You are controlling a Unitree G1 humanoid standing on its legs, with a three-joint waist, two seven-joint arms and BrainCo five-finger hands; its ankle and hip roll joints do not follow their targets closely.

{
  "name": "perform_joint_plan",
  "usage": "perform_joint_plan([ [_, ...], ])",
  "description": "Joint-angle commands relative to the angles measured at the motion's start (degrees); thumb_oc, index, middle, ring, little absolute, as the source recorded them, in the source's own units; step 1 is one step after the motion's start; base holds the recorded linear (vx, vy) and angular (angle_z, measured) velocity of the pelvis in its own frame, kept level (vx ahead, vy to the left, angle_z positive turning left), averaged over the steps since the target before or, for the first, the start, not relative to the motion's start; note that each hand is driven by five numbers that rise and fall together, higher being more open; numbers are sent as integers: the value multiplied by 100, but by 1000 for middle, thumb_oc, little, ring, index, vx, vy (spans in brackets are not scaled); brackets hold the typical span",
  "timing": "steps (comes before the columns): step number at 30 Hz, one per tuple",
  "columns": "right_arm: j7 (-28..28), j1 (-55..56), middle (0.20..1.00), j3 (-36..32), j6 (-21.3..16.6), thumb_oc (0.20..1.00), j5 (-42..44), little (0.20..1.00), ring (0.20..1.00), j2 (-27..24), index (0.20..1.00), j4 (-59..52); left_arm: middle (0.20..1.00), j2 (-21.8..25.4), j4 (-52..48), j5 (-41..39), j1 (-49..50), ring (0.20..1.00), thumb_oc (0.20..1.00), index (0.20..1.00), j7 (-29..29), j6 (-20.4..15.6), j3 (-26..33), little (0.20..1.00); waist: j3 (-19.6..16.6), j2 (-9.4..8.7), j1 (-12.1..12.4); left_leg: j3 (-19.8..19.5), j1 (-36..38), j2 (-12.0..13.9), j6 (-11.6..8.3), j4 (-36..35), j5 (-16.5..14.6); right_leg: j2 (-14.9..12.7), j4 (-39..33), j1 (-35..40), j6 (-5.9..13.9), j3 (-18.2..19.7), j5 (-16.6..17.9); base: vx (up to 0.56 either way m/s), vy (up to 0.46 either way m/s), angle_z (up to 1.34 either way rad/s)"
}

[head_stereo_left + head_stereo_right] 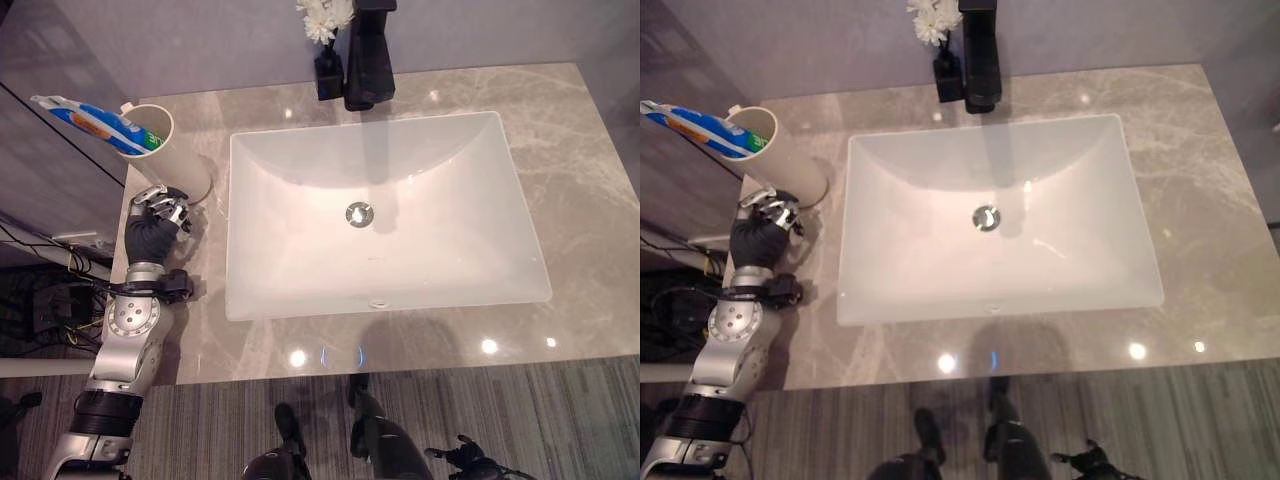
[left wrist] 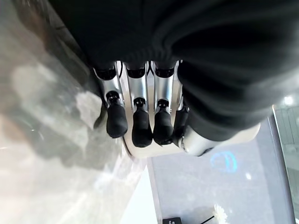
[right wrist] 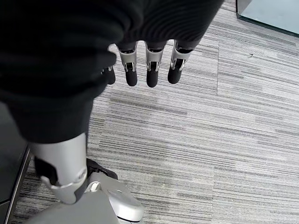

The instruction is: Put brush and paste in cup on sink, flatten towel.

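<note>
Left hand (image 1: 152, 232) low on the grey marble counter (image 1: 580, 150), at the foot of a tall cream round cup (image 1: 178, 165). Fingers curled nearly shut, side by side, dark fingertips (image 2: 141, 130) right up against the bottom of the cup. Holds nothing. Thumb (image 2: 198, 142) off to one side of the row, not wrapped round the cup. Cannot tell if the tips really touch the cup or just stop short of it.

Just past those fingers and higher up: a blue and white paste tube with a green cap (image 1: 95, 122), cap end down in the cup, the flat end poking far out over the rim, away from the sink. Also a small white bit at the rim of the cup, too small to tell what it is.

On the thumb side of the left hand, near by: a big white square-cornered sink bowl (image 1: 300, 275) with a shiny round drain (image 1: 360, 212) in the middle. Far past the fingers, at the back edge of the sink, a black blocky tap (image 1: 370, 55), and just beside it a little black vase (image 1: 327, 78) with white flowers (image 1: 325, 15).

Right hand (image 3: 152, 70) well away from all this, hanging over the grey striped carpet floor (image 3: 210, 140). Fingers straight, a little apart, pointing down — nothing between them.
</note>
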Motion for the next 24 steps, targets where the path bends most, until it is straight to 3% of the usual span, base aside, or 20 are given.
perform_joint_plan([
  [1,-18,-104,1000,58,107,1000,-34,1000,1000,-61,1000,85,200,235,228,-179,-79,200,200,200,-95,53,131,200,272,64,1,-347,-103,462,-440,20,461,-192,2,631,456,135,-448,0,0,0],
  [11,20,-117,1000,126,154,1000,-65,1000,1000,-69,1000,101,200,405,492,-388,-428,200,200,200,11,55,105,200,248,93,-14,-336,-118,460,-426,20,453,-180,2,608,458,146,-436,9,2,0],
  [12,10,-107,1000,154,155,1000,-82,1000,1000,-77,1000,113,200,417,577,-386,-534,200,200,200,50,59,74,200,213,122,-18,-414,-63,479,-471,20,316,-155,2,661,516,197,-550,0,0,0],
  [14,-9,-101,1000,172,160,1000,-96,1000,1000,-75,1000,106,200,440,778,-365,-738,200,200,200,131,54,19,200,235,78,-55,-347,-138,475,-432,20,455,-167,2,591,460,151,-434,0,0,0],
  [16,-25,-89,1000,177,149,1000,-82,1000,1000,-83,1000,85,200,518,953,-297,-931,200,200,200,211,58,-34,200,187,87,-78,-418,-98,503,-482,20,323,-139,2,625,527,206,-541,47,3,-1],
  [17,-32,-88,1000,182,142,1000,-75,1000,1000,-72,1000,73,200,553,1043,-276,-1043,200,200,200,245,53,-73,200,218,38,-98,-338,-163,494,-440,20,461,-155,2,557,472,163,-418,0,0,0],
  [18,-33,-76,1000,191,145,1000,-73,1000,1000,-68,1000,79,200,573,1079,-265,-1103,200,200,200,261,49,-93,200,185,59,-94,-411,-111,514,-486,20,327,-133,2,605,533,214,-530,0,0,0],
  [24,-70,-90,1000,250,144,1000,-54,1000,1000,-74,1000,75,200,660,1449,-333,-1550,200,200,200,395,38,-273,200,188,-2,-140,-373,-111,525,-488,20,324,-108,2,581,548,256,-507,15,2,0],
])
